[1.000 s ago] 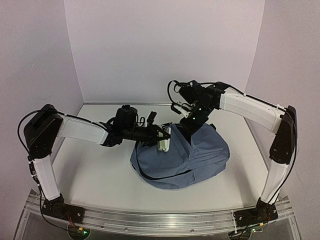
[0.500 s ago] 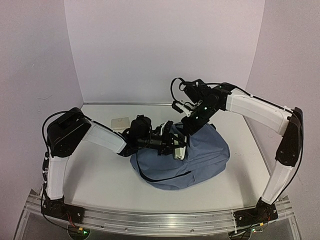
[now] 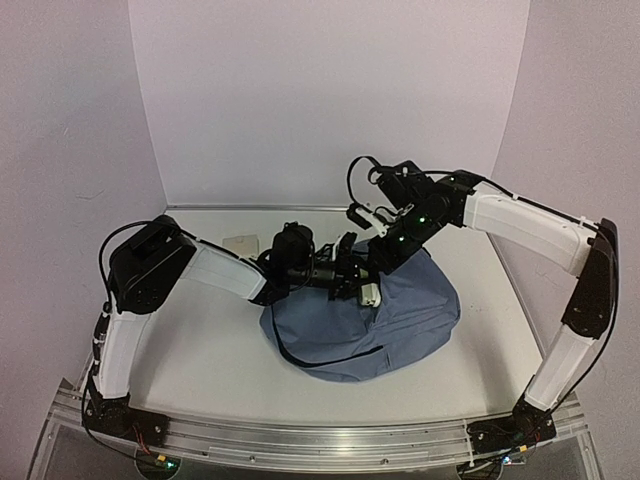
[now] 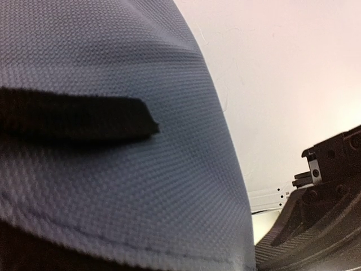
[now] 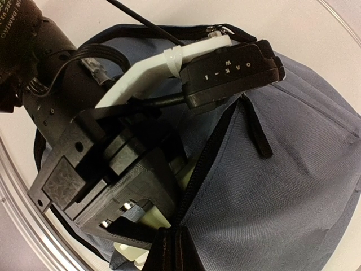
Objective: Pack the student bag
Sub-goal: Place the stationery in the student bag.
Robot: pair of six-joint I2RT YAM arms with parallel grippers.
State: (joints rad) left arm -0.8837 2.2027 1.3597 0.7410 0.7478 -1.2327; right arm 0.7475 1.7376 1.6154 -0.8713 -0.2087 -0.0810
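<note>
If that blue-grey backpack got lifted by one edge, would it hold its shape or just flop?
Probably flop: the soft blue-grey fabric backpack lies slumped and creased on the table, and its zipper edge tents up where the right gripper has its jaws pinched on it. Likely not slippery, since the woven cloth looks coarse. Unlikely to roll.

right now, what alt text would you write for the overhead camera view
Two robot arms meet over a blue-grey backpack on a white table. The left gripper holds a small white object at its opening, and the right gripper pinches the opening's edge. A flat pale card lies behind the left arm.
</note>
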